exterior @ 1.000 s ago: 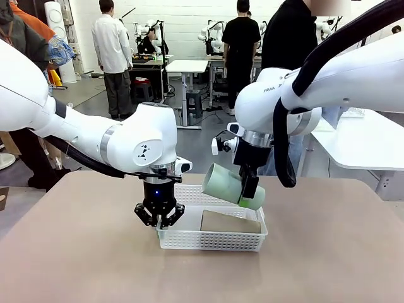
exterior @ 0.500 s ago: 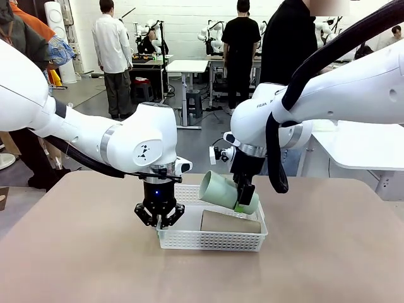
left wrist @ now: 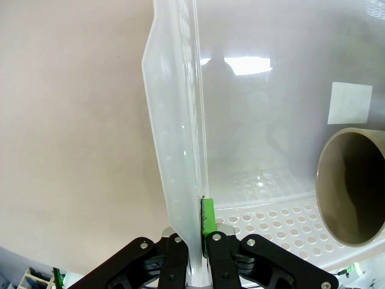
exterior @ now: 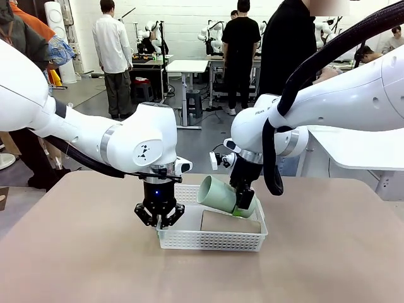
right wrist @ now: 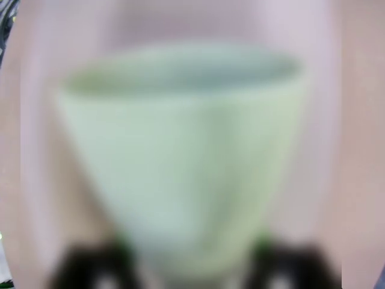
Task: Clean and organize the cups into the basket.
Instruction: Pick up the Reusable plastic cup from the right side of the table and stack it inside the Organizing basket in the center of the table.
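**Cup held tilted just above the basket**

Front view: the right gripper [exterior: 245, 205] grasps the green cup [exterior: 218, 193] near its base. The cup's long axis slopes, with its mouth toward the left arm. The basket [exterior: 211, 243] sits directly below, and a brown cup [exterior: 230, 222] lies on its side inside. The left gripper [exterior: 159, 218] is clenched on the basket's left wall. The green cup is lower than a second ago and closer to the basket.

Left wrist view: the fingers pinch the wall, and the brown cup's mouth faces them.

Right wrist view: the green cup, blurred, is between the fingers.
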Tool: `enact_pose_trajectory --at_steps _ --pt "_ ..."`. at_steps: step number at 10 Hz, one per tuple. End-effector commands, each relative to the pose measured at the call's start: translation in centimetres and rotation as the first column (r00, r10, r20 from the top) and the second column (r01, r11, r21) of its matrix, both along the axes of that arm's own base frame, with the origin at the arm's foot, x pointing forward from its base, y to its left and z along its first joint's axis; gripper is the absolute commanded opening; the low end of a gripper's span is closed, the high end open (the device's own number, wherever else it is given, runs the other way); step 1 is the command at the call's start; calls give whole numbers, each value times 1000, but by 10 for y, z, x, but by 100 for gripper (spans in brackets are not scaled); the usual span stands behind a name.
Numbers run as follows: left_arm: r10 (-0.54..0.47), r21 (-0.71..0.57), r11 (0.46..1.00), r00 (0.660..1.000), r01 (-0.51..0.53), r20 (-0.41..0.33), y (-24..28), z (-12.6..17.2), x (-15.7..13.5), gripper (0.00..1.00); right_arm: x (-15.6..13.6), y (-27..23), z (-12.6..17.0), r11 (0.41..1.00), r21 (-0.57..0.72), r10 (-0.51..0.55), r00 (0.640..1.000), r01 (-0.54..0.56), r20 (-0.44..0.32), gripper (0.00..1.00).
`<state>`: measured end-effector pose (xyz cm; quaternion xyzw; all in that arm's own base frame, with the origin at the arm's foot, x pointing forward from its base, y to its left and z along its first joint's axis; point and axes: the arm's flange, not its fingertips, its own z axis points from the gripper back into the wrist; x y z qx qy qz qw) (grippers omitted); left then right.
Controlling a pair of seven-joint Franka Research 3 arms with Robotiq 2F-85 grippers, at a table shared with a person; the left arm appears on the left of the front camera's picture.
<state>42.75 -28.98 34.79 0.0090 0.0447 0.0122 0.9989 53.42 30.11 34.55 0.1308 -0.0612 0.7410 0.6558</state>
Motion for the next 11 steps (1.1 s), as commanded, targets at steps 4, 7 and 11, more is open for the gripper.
enact_pose_trajectory --at_steps 4,7,11 --pt "-1 4 1000 1000 1 1 1 -1 -2 0 6 -7 0 997 76 9 999 -6 -38 100" --pt "-1 4 1000 1000 1 1 1 -1 -2 0 7 -6 -2 996 95 6 999 -2 -45 100" --pt "-1 4 1000 1000 1 1 1 -1 -2 0 -45 -33 21 974 217 76 997 -71 -15 100"
